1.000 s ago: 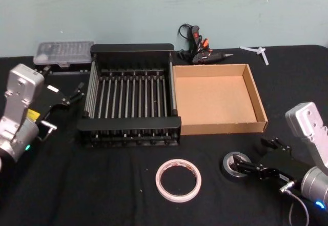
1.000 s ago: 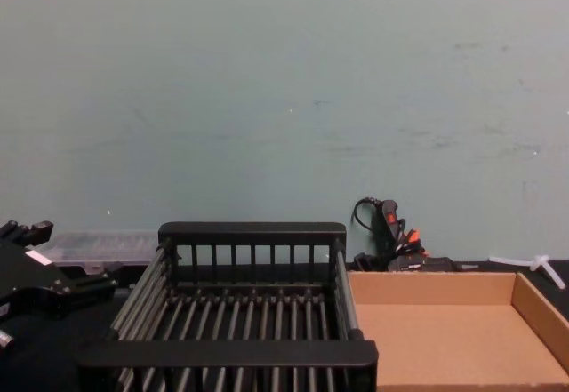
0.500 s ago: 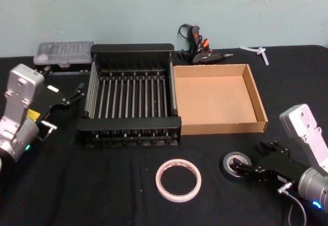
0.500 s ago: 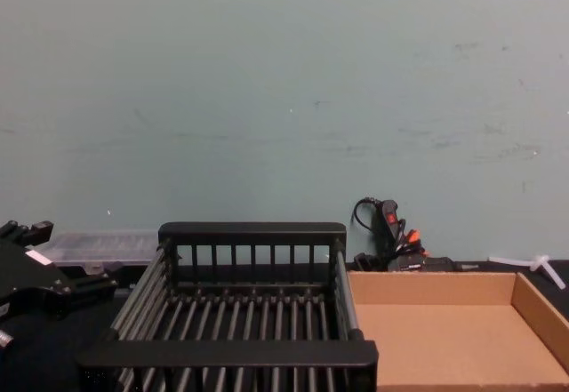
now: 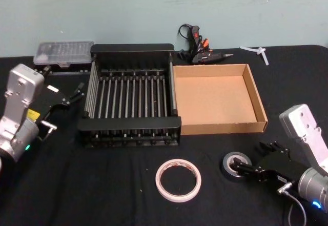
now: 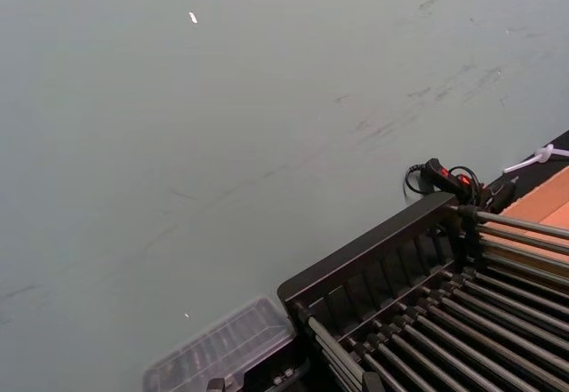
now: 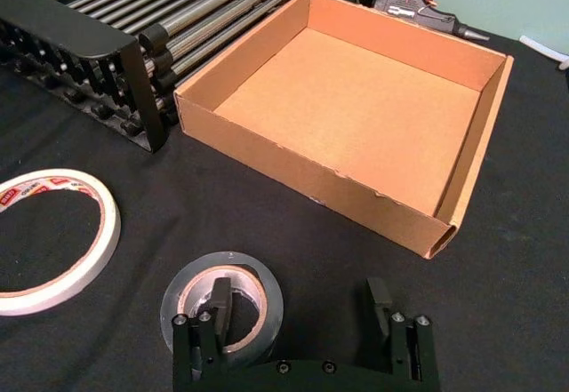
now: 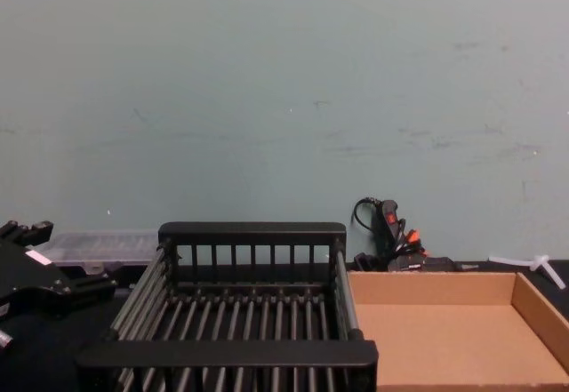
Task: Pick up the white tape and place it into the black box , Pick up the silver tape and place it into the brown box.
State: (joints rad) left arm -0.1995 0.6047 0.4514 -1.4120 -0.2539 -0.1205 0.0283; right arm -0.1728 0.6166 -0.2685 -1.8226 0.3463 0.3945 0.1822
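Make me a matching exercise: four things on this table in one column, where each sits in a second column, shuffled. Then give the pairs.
1. white tape
2. silver tape
3. glue gun
4. clear case

A. behind the brown box
B. at the right gripper, one finger in its core
C. behind the black box's left corner
D. alone on the cloth, in front of the black box

Pairs: 1-D, 2-B, 3-A, 4-C

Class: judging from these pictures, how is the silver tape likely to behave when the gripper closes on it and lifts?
The silver tape looks thick-walled around a pale core, so probably stiff. It lies flat on the cloth, so unlikely to roll. The right gripper is open with one finger inside the core; a wall pinch may let it tilt.
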